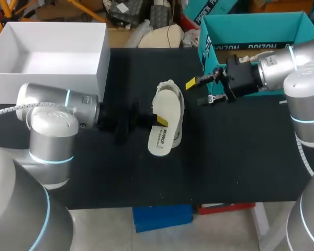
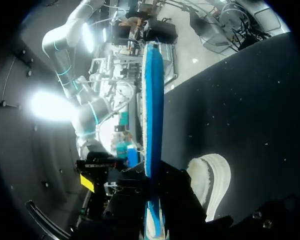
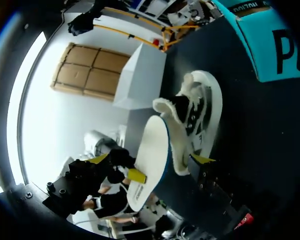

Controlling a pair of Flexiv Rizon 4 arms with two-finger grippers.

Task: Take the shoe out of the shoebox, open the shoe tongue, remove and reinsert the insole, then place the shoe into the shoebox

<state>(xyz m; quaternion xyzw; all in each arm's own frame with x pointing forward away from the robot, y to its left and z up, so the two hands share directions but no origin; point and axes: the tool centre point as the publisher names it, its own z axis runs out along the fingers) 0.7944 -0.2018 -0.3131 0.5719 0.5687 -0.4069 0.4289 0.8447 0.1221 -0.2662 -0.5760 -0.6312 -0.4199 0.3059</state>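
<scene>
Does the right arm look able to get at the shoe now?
Probably yes. The open right end effector is beside the shoe, nothing between them; the insole in the left end effector only covers its top.

Largely hidden behind the pale insole (image 1: 166,107) in the head view: the shoe (image 1: 181,116), only its rim and one side showing. Lost against the black table (image 1: 240,157): the dark body of the left gripper (image 1: 157,121), its lower finger out of sight under the insole. Cut off by the right wrist view's rim: the teal shoebox (image 3: 270,50). From the left wrist, one end of the shoe only, the rest behind the gripper.
</scene>
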